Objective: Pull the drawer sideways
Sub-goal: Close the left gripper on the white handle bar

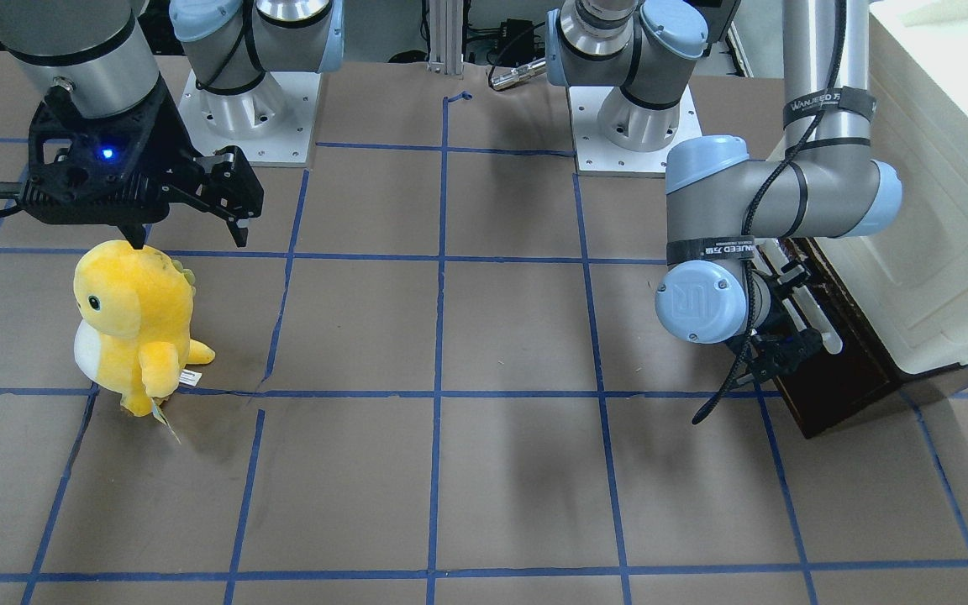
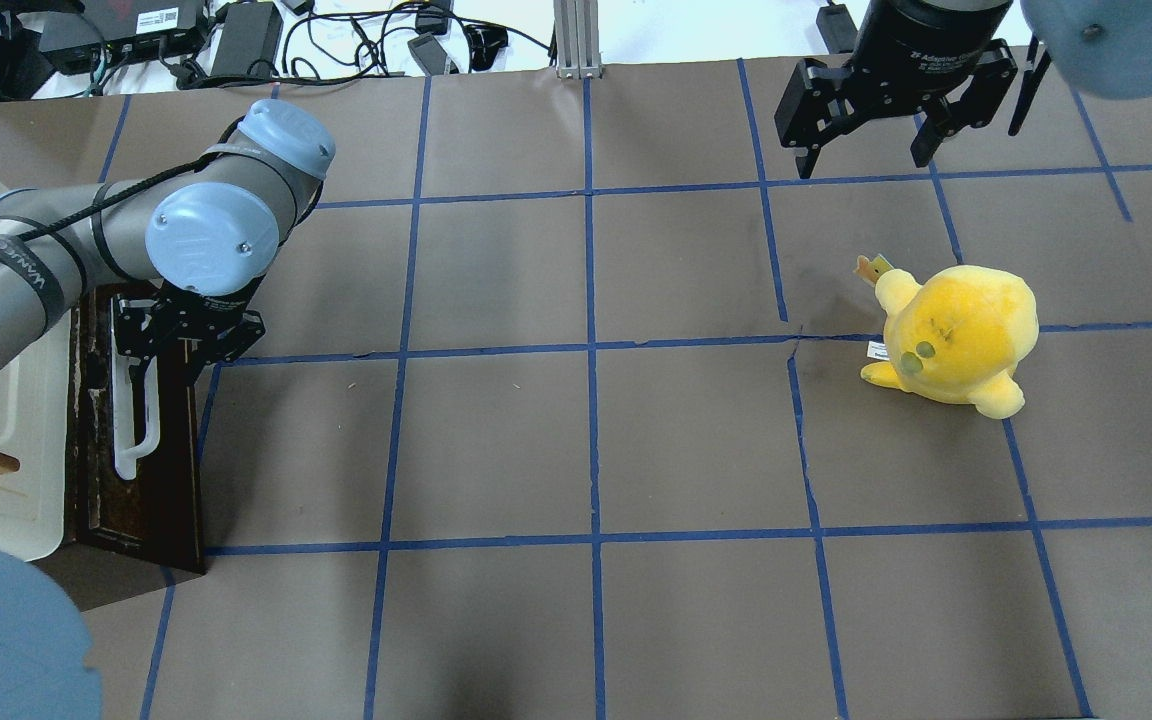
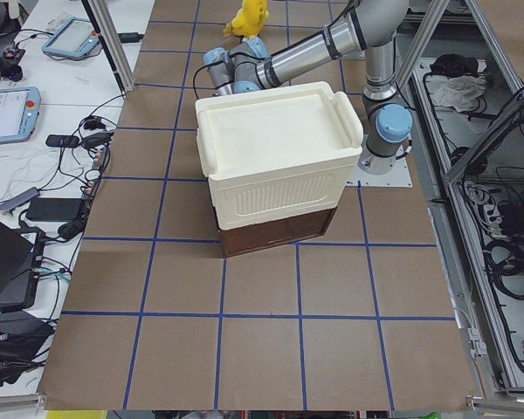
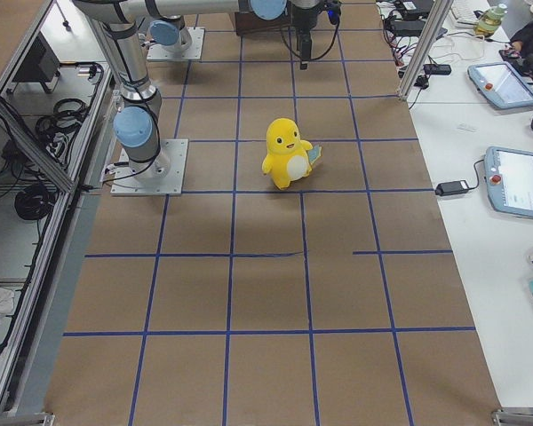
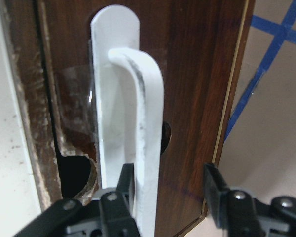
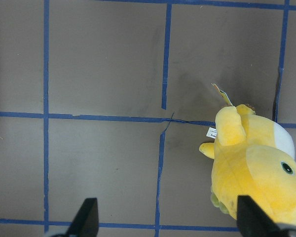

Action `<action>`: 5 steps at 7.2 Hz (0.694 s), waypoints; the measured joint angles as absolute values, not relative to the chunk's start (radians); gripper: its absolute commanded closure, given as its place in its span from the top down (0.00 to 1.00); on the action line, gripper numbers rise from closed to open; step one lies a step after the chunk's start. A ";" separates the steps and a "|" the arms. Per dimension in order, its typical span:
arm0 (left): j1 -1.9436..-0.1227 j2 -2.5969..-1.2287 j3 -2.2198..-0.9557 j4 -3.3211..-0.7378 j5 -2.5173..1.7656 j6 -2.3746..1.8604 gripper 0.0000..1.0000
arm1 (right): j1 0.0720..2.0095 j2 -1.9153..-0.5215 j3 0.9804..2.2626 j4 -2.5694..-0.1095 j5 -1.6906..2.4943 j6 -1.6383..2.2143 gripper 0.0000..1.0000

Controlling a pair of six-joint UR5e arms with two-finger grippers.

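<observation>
Drawer: the dark brown wooden drawer (image 2: 151, 500) sits at the end of the desk (image 1: 518, 470) on the robot's left, low under a cream-white moulded cabinet top (image 3: 275, 122). Its front faces the middle of the desk.
Handle: a long white bar handle (image 5: 138, 123) runs along the drawer front. The wrist view shows scuffed grey marks on its edge.
Left hand: the left hand (image 5: 167, 180) is at the handle with its jaws apart and the bar between them. One finger (image 5: 124, 185) is right against the bar, and the other stands clear of it over the brown wood. The hand is not closed on the handle.
Right hand: the right hand (image 1: 188, 234) hangs above the desk on the robot's right with its jaws spread wide and nothing in them. Both fingertips are high up and off to one side of the toy.
Toy: a yellow plush toy (image 1: 135, 319) with a white belly stands upright on the desk, well apart from the drawer. The print on its small tags is too small to read.
Writing: a black strap (image 1: 828, 102) on the left arm reads "WANJEED". The overhead view shows "2F Adaptive" on the right hand's body, with the rest cut off. A blue joint cap (image 1: 694, 296) carries a "UR" logo.
Desk: brown surface marked into squares by blue tape lines (image 1: 442, 336).
</observation>
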State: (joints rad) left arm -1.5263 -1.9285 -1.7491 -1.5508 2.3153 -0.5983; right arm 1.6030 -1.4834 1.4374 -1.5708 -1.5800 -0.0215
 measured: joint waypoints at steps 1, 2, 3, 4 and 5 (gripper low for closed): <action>-1.526 -1.928 -1.750 -1.554 2.316 -0.599 0.55 | 1.603 -1.483 1.437 -1.571 -1.580 -0.021 1.00; -1.526 -1.928 -1.750 -1.560 2.318 -0.599 0.55 | 1.603 -1.483 1.437 -1.571 -1.580 -0.021 1.00; -1.526 -1.927 -1.749 -1.564 2.321 -0.599 0.52 | 1.603 -1.483 1.437 -1.571 -1.580 -0.021 1.00; -1.526 -1.927 -1.749 -1.566 2.324 -0.599 0.51 | 1.603 -1.483 1.437 -1.571 -1.580 -0.022 1.00; -1.526 -1.927 -1.750 -1.567 2.326 -0.599 0.51 | 1.603 -1.483 1.437 -1.571 -1.580 -0.021 1.00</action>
